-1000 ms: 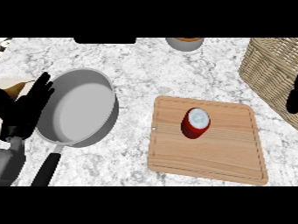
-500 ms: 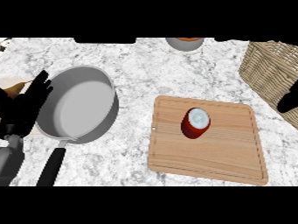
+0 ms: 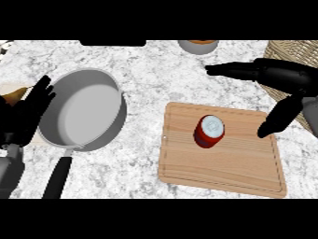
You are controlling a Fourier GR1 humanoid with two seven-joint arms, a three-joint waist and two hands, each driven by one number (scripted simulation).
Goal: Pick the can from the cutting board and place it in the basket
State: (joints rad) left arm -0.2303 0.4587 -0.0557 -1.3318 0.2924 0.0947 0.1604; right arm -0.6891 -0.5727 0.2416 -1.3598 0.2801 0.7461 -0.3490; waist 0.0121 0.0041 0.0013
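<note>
Red can (image 3: 209,132), tan wooden cutting board (image 3: 223,163), grey-veined white marble counter (image 3: 154,70).

text: none readable | labels: none | numbers: none | signs: none

Marble counter (image 3: 148,74): cutting board (image 3: 223,163), pan (image 3: 82,109), basket (image 3: 302,56).
</note>
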